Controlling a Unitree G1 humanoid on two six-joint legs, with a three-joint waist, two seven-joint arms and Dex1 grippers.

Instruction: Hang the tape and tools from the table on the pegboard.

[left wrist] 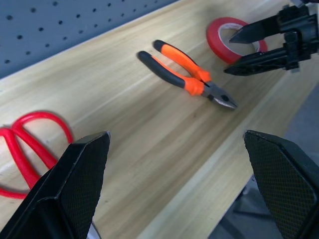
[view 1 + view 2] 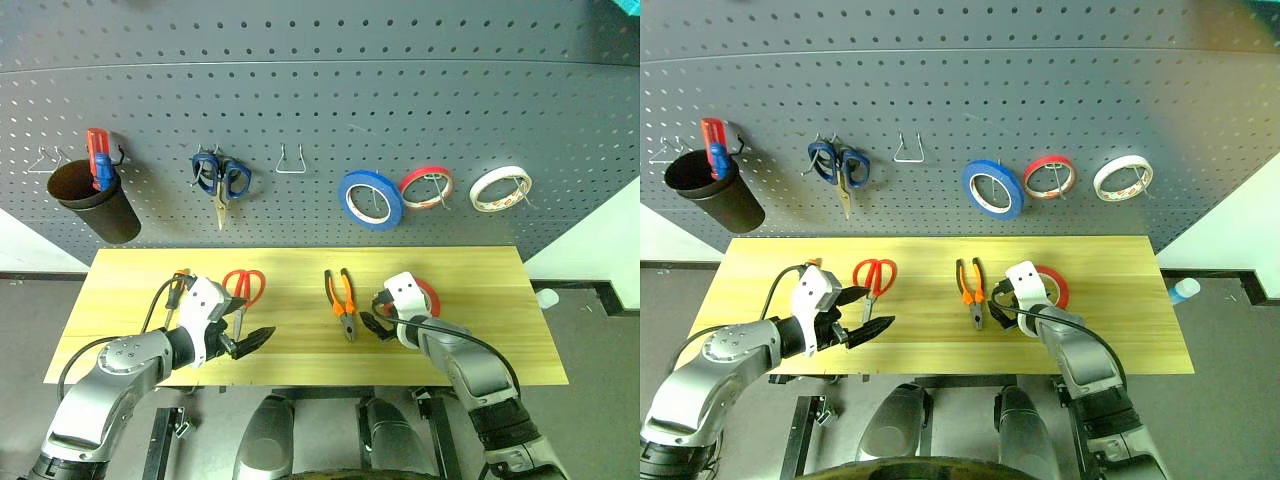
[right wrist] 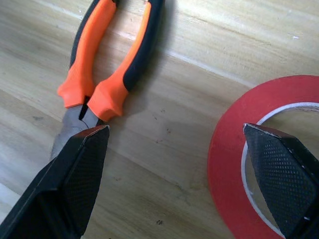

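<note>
Tape rolls number 4: 1 red tape point(image 2: 428, 296) flat on the table point(image 2: 300, 340) just right of the pliers point(image 2: 343, 300), plus 3 on the pegboard point(image 2: 320, 110) above and right of the pliers: 1 blue roll point(image 2: 370, 199), 1 thin red roll point(image 2: 426, 186), 1 white roll point(image 2: 500, 189).

Scissors: 2, the red-handled scissors point(image 2: 243, 290) left of the pliers, the blue-handled scissors point(image 2: 220, 178) hanging above those.

Pliers: 1. Black cup point(image 2: 95, 200): 1.

table point(image 2: 140, 270) bare wood at both ends and front centre | pliers point(image 2: 342, 300) just beside tape point(image 2: 428, 296), right gripper point(image 2: 380, 318) over narrow gap between them | scissors point(image 2: 243, 290) close by left gripper point(image 2: 245, 335) | pegboard point(image 2: 300, 90): wire hook point(image 2: 290, 160) free, upper rows bare
</note>
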